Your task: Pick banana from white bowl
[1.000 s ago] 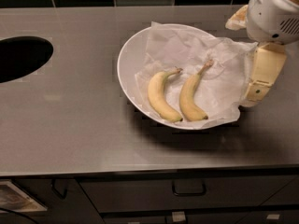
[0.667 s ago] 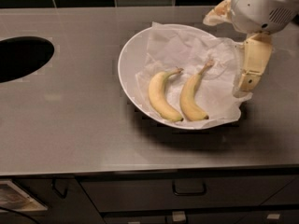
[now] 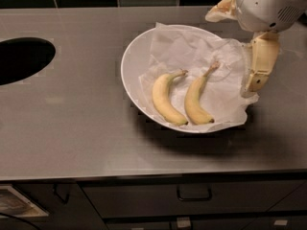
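The white bowl [image 3: 126, 68] sits mid-counter, lined with crumpled white paper [image 3: 192, 47]. Two yellow bananas lie side by side in it. The banana [image 3: 195, 101] on the right is slimmer, with a long straight tan stem pointing up and to the right. A plumper banana [image 3: 164, 99] with a short hooked stem lies to its left. My gripper [image 3: 254, 83] hangs down from the white arm head at the top right, over the bowl's right rim, to the right of the banana and apart from it. It holds nothing.
A dark oval opening [image 3: 19, 59] is set in the grey counter [image 3: 72, 128] at the far left. Dark tiles run along the back. Drawers with a handle [image 3: 194, 193] are below the front edge.
The arm has moved left, bringing the gripper from beside the bowl's right edge to over its right rim. The bananas and bowl have not moved.
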{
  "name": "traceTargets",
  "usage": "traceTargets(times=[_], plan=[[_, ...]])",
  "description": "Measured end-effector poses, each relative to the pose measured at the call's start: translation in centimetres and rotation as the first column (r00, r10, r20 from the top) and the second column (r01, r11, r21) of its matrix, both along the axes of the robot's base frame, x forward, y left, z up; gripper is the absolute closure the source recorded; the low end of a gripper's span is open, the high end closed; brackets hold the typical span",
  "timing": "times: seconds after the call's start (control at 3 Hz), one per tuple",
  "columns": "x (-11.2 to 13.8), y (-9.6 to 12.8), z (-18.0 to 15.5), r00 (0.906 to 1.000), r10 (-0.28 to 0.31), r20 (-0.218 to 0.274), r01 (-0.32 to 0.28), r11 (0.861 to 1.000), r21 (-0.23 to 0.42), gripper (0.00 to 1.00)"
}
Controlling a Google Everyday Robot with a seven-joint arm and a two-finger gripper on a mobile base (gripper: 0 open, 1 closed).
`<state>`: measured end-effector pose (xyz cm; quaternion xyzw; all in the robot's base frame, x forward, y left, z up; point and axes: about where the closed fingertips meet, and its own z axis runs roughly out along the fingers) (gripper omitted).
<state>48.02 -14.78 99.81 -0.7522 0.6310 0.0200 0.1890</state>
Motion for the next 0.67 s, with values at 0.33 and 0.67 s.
traceTargets(times=[0.33, 0.67], plan=[[0.9, 0.3, -0.3, 0.9999, 0.011, 0.006, -0.011, 1.000, -0.001, 0.00], [2.6, 0.4, -1.1, 0.9969, 0.076, -0.021, -0.076, 0.997, -0.004, 0.00]])
